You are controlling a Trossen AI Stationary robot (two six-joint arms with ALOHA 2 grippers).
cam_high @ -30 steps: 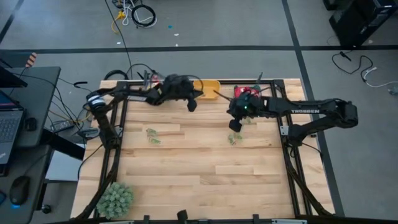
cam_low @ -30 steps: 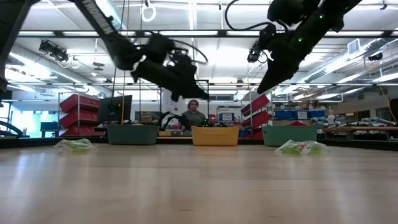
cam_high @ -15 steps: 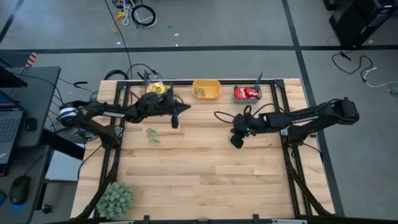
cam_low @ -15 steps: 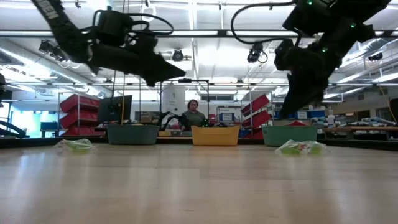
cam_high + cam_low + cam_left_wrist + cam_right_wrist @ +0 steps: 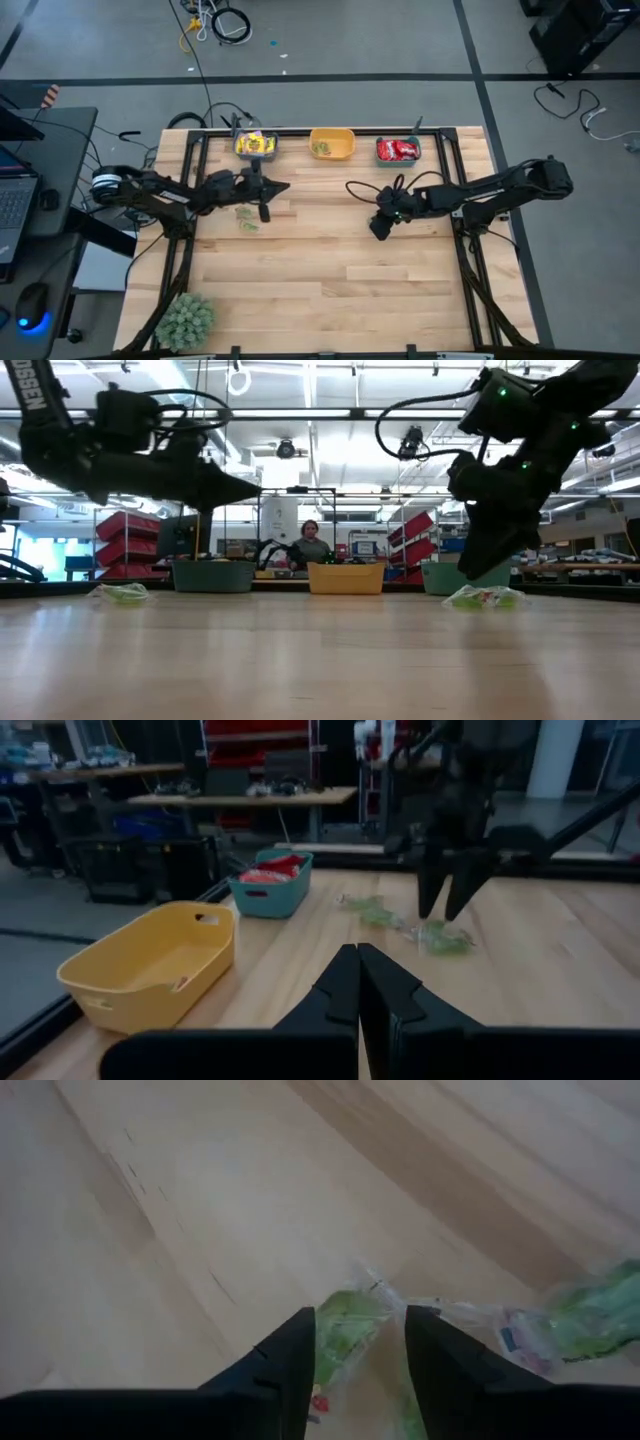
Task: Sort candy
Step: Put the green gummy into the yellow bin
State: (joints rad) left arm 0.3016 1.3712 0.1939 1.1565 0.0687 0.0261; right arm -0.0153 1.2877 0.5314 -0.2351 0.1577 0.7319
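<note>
Two pale green candy packets [image 5: 378,222] lie flat on the wood right of the table's middle. My right gripper [image 5: 360,1365] is open and points down just over them, one finger on each side of one green packet [image 5: 345,1325]; a second packet [image 5: 590,1320] lies beside it. The left wrist view shows the same gripper [image 5: 448,905] above the packets [image 5: 425,932]. My left gripper [image 5: 263,208] is shut and empty, hovering beside two more green packets [image 5: 246,220] on the left. In the low view it [image 5: 250,488] is well above the table.
Three bins stand along the far edge: a teal bin [image 5: 243,153] with yellow candy, a yellow-orange bin [image 5: 344,137] with a green packet, and a teal bin [image 5: 414,157] with red candy. A fuzzy green plant [image 5: 185,318] sits at the near left corner. A person shows in the room behind.
My right gripper has come down and a little toward the near edge, onto the green packets, and has opened. My left gripper has swung from the yellow-orange bin toward the table's left and near edge, keeping about the same height, and has stayed shut.
</note>
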